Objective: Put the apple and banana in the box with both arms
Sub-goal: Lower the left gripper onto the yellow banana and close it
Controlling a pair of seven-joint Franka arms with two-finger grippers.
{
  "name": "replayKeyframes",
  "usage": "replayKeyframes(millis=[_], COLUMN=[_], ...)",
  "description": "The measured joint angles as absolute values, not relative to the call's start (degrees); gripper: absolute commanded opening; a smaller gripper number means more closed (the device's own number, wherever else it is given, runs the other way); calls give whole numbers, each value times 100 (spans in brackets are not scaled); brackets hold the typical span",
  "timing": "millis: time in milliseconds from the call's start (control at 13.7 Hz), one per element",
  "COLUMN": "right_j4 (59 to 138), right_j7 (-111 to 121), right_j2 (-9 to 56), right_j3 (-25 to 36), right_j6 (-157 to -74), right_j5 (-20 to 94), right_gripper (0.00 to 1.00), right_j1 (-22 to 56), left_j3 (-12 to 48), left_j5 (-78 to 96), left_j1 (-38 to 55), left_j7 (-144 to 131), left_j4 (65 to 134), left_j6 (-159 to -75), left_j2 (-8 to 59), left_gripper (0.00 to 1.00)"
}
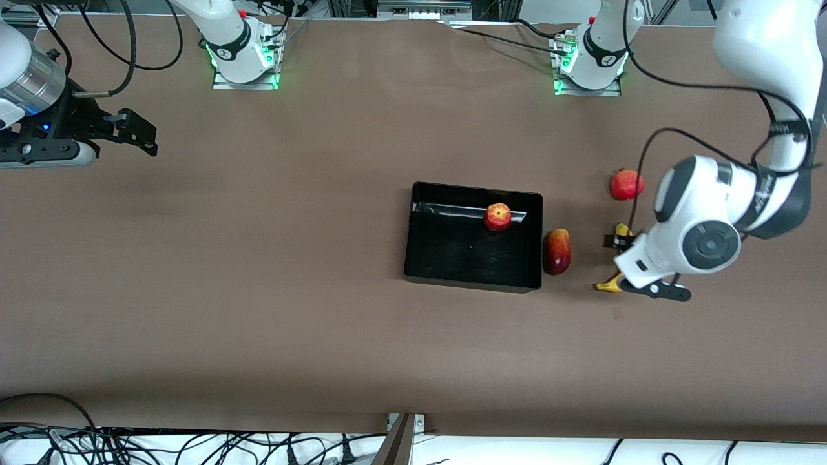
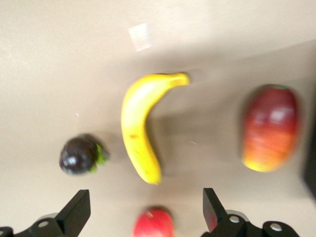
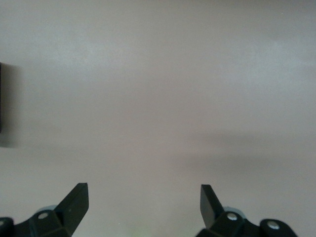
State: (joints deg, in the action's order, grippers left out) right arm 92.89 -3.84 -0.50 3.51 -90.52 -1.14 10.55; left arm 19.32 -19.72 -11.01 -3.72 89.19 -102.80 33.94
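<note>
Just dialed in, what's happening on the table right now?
The small red, yellow-streaked apple already sits in the shallow black plastic box. The left gripper hangs open over the long curved yellow banana, which lies on the table, not gripped. The right gripper waits open, holding nothing, at its end of the table.

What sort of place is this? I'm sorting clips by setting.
Most likely a robotics lab: two arm bases bolted along a brown table, loose cables at its edge, and fruit laid out around a black box as test props.
</note>
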Motion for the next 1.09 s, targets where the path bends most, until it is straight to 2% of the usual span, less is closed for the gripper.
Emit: replayKeyframes(millis=[219, 292, 365, 438, 511, 1094], right_j4=[9285, 9285, 9284, 9284, 9284, 9283], right_j7=[-381, -377, -375, -375, -374, -372], right_j2=[-50, -50, -50, -50, -50, -50], right_j3=[351, 351, 351, 351, 351, 351], right_j6=[-9052, -9052, -9052, -9051, -9051, -9051], right_j5=[-114, -114, -114, -114, -114, -114], right_gripper=[100, 100, 100, 100, 100, 100], right_j1=[1054, 1053, 1053, 1053, 1053, 1053], left_j3=[1934, 1933, 1933, 1934, 1933, 2038], left_j5=[-2029, -2065, -2199, -2322, -2389, -2421], left_j1=[-1462, -1511, -1563, -1625, -1691, -1762], left_j7=[-43, -34, -35, -34, -22, 286], left_j4=[9344, 9516, 9666, 9762, 9817, 9712], left_j6=[-11367, -11689, -11950, -12109, -12175, -12156], left_j2=[3845, 3902, 3939, 3973, 4004, 3908], left_gripper=[100, 84, 58, 7, 0, 0])
